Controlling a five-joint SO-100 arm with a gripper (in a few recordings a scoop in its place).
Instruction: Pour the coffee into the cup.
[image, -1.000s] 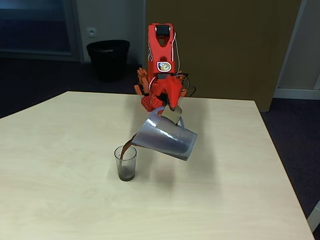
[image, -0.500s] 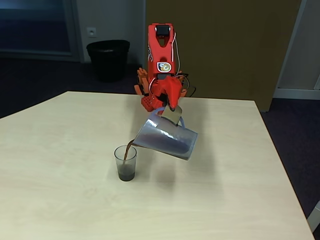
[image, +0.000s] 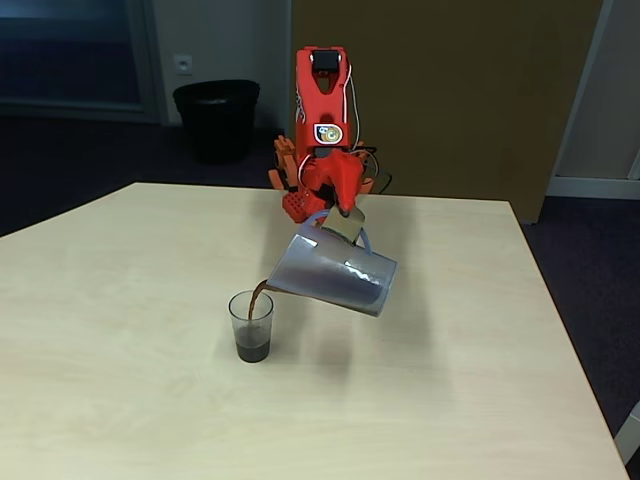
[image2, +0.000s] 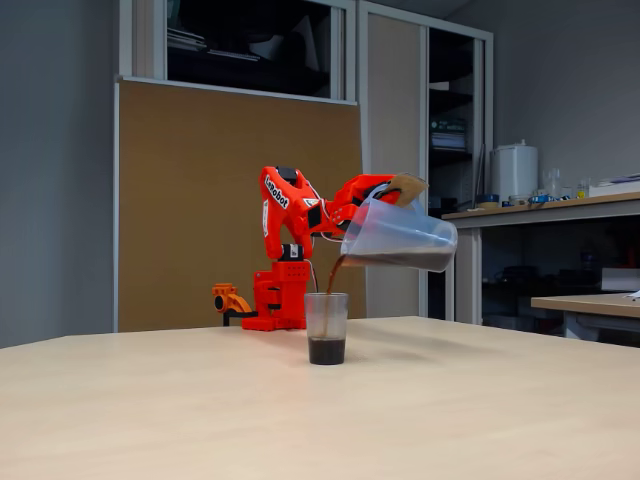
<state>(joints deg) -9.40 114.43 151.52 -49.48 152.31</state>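
While my gripper (image: 343, 222) pinches the tilted pitcher (image: 332, 272) by its handle tab, coffee (image2: 333, 272) streams into the cup (image: 251, 326); next I'd tip back before overfilling.

The gripper's (image: 343, 222) fingertips are masked by the grey handle tab (image: 345, 228) and rim of the tilted pitcher (image: 335, 272) at frame centre, so their grip cannot be made out. The table (image: 480, 400) is cut off by the left, bottom and right edges in both fixed views. A pale object (image: 630, 435) at lower right is clipped by the frame edge and too partial to identify. In a fixed view, items on the distant shelf (image2: 545, 195) at the right are too small to tell apart.
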